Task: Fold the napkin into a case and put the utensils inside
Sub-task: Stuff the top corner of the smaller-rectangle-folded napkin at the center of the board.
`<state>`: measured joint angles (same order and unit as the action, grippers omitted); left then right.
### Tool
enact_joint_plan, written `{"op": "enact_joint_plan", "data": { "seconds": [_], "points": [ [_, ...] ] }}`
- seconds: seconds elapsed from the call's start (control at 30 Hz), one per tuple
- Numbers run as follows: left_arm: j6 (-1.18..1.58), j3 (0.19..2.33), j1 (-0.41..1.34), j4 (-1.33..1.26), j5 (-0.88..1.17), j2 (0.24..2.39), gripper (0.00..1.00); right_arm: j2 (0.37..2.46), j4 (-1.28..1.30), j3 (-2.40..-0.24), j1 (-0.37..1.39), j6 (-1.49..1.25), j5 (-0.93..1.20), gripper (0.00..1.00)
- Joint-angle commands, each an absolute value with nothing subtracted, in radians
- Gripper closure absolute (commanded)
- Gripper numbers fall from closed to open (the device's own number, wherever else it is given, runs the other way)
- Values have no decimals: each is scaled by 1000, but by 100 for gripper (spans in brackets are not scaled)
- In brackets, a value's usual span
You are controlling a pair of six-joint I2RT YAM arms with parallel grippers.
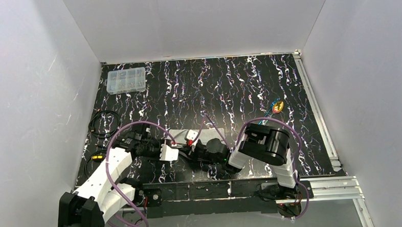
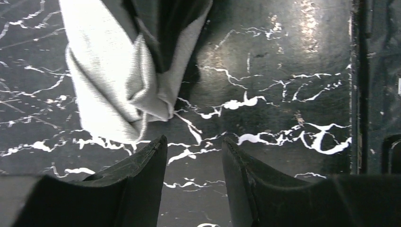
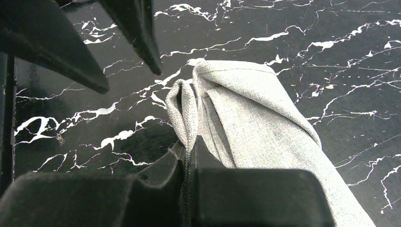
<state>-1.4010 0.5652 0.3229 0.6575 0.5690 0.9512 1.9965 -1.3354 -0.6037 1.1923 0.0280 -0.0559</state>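
Note:
The light-grey napkin (image 1: 181,134) lies bunched and partly folded on the black marbled table, near the front edge between the two arms. My right gripper (image 3: 189,147) is shut on a raised fold of the napkin (image 3: 255,113), with the cloth edge pinched between its fingers. My left gripper (image 2: 194,142) stands open just off the napkin's (image 2: 108,90) corner, nothing between its fingers. Its dark fingertips (image 3: 142,42) also show in the right wrist view. The utensils (image 1: 276,108), blue and gold, lie together at the right of the table, apart from both grippers.
A clear plastic compartment box (image 1: 126,80) stands at the far left corner. A coiled black cable (image 1: 104,123) lies by the left wall. Purple cables loop over both arms. A metal rail (image 1: 319,121) runs along the right edge of the table.

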Motion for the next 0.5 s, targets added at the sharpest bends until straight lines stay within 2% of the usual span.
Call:
{"op": "enact_joint_plan", "data": {
  "seconds": [0.0, 0.47],
  "points": [
    [-1404, 542, 330, 667, 621, 946, 56, 2004, -1375, -594, 1175, -21, -37, 88],
    [-1306, 532, 401, 431, 591, 1087, 58, 1993, -1372, -583, 1167, -51, -16, 88]
  ]
}}
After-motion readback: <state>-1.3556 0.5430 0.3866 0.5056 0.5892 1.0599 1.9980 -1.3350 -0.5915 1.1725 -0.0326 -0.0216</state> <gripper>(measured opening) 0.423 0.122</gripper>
